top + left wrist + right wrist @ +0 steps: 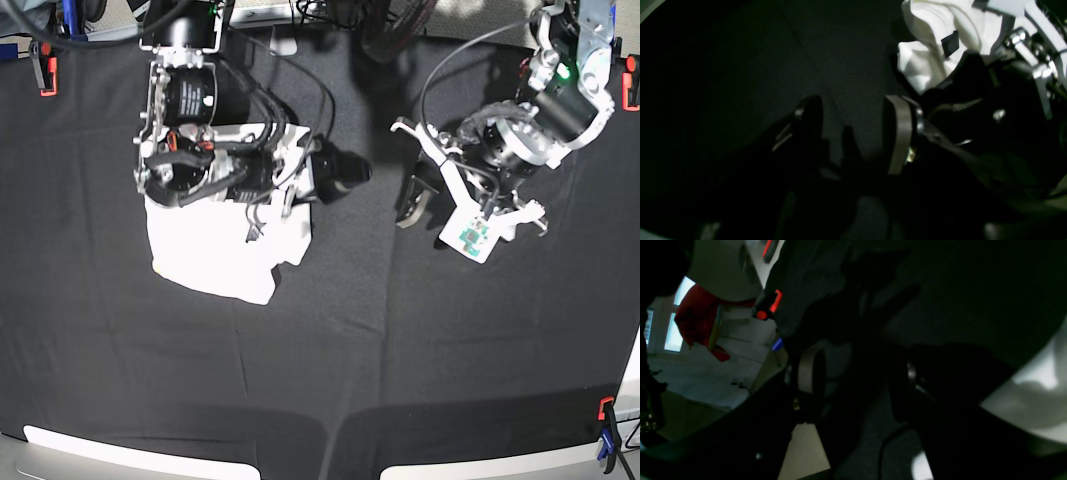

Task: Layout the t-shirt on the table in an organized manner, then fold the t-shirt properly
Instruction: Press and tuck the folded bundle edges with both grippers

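White cotton t-shirt [215,250] lies bunched on the black cloth bench [400,350], under the right arm. Right tool [340,172] and left tool [413,205] both stand part open, empty — a careless pinch could grab several layers and bunch it tighter.

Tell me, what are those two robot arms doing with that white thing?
The white thing is a t-shirt, lying bunched up on the black table. It has not been spread out or folded yet. Both arms hang over the table with open jaws and hold nothing. The right gripper is beside the shirt's edge, its arm reaching over the shirt. The left gripper is off to the side over bare cloth, apart from the shirt.
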### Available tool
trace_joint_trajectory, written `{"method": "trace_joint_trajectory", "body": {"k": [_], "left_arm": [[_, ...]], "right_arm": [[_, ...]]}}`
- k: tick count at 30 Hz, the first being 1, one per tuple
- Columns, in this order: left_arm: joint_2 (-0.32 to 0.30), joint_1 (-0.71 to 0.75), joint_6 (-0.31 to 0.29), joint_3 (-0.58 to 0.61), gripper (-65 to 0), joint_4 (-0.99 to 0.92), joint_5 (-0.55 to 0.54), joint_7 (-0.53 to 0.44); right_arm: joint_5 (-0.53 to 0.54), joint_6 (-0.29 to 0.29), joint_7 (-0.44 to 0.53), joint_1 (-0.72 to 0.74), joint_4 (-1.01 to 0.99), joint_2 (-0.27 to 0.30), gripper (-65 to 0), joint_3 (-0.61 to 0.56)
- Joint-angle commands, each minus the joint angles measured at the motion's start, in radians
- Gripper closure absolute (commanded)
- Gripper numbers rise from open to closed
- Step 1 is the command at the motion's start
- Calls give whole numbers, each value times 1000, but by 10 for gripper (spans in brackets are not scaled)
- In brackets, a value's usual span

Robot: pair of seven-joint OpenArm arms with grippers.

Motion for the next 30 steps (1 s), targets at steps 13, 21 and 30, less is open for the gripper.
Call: {"method": "trace_joint_trajectory", "body": {"k": [13,21,30], "left_arm": [[147,18,-38,207,-268,-35,-101,-95],[148,-16,-60,444,-269,-237,-76,-180],[186,-50,-86,468,-269,-479,-26,-276]], "right_arm": [[-97,2,16,240,71,71,-292,265],[-323,2,287,145,28,204,-290,266],[-449,2,429,212,-326,206,-290,195]]}}
